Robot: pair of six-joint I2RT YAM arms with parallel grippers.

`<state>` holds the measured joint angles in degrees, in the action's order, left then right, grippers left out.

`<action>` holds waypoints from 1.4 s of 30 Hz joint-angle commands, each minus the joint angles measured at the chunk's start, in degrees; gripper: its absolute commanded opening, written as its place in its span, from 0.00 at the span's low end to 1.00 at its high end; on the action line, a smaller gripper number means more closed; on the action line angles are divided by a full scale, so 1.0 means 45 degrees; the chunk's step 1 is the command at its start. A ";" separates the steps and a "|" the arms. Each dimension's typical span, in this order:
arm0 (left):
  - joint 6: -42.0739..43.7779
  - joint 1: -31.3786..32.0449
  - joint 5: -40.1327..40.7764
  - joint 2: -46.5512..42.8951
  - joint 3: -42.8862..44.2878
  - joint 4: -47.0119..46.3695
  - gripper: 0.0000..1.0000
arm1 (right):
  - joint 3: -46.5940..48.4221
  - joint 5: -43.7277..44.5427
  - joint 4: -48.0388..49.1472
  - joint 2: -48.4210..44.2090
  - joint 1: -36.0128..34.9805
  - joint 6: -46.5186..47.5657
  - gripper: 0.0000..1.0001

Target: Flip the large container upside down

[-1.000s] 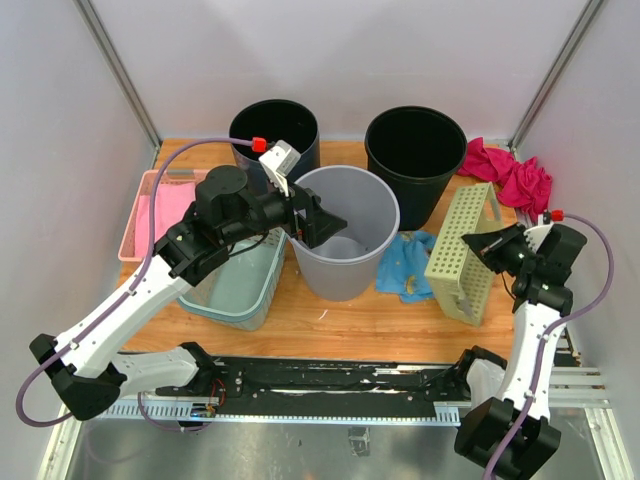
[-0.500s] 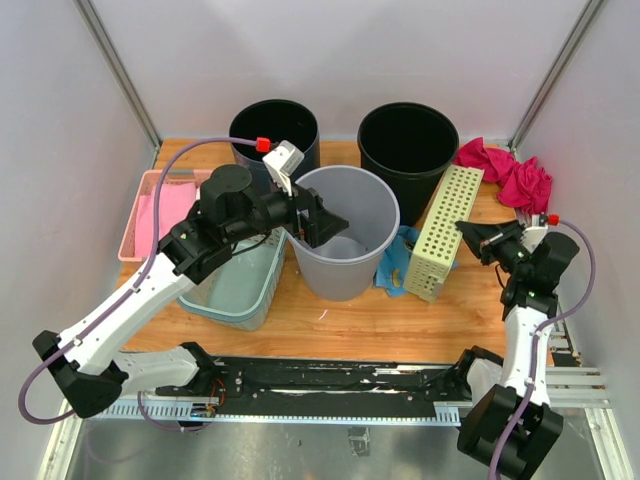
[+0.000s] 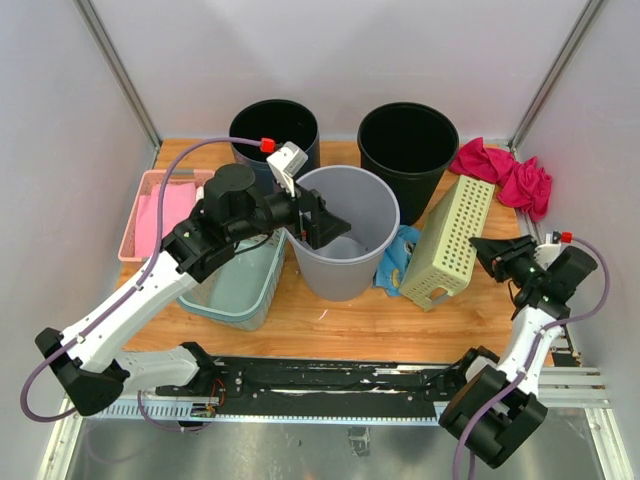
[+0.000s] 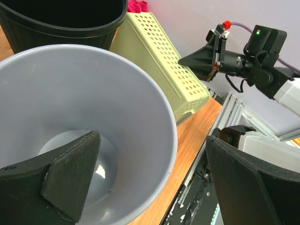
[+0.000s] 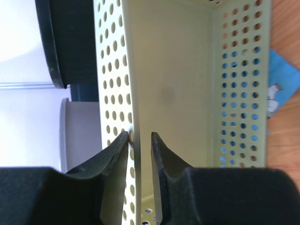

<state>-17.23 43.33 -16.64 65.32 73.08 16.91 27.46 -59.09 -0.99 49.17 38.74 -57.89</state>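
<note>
A pale green perforated basket is tipped on its side, leaning toward my right gripper, with its lower end on the table. My right gripper straddles one of its walls. The left finger touches the wall, and a narrow gap shows beside the right finger. A large grey bin stands upright in the middle. My left gripper is wide open over the bin's near-left rim, one finger inside and one outside, touching nothing.
A second black bucket stands at the back left. A teal tub and a pink tray lie on the left. A blue cloth lies between bin and basket. Pink cloths lie at the back right.
The basket has swung from standing on its edge to leaning over to the right. My right gripper moved only a little. The left arm barely moved.
</note>
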 commanded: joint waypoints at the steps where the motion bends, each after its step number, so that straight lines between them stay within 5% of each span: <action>1: -0.0057 0.0117 -0.0380 0.0114 0.0441 0.0105 0.99 | 0.0613 0.2452 -0.5409 0.0363 0.0802 0.4774 0.28; 12: -0.0261 0.0117 -0.0615 0.0114 0.0382 0.0149 0.99 | 0.3628 0.9390 -0.9761 0.0635 0.0961 0.7164 0.32; 21: -0.0315 0.0112 -0.0406 -0.0077 0.0161 0.0148 0.99 | 0.4533 0.9135 -0.9926 -0.0085 0.0490 0.7494 0.43; 25: -0.0235 0.0107 0.0191 -0.0213 0.0187 0.0313 0.99 | 0.4282 0.6991 -0.7942 -0.1014 -0.1886 0.7392 0.50; 28: -0.0274 0.0117 0.1255 -0.0411 0.0367 0.0685 0.99 | 0.4229 0.8395 -0.6831 -0.1290 -0.4921 0.6691 0.54; 35: -0.1143 0.0117 0.4415 -0.1465 0.0402 0.1450 0.99 | 0.4887 0.9242 -0.4737 0.2363 -0.9780 0.6358 0.52; 42: -0.1612 0.0102 0.5085 -0.2362 -0.0122 0.1465 0.99 | 0.5907 1.0000 -0.4492 0.6053 -1.0956 0.6565 0.51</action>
<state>-22.81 43.33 2.33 56.40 73.17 23.33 51.72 -17.67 -23.33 71.29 -9.76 -28.47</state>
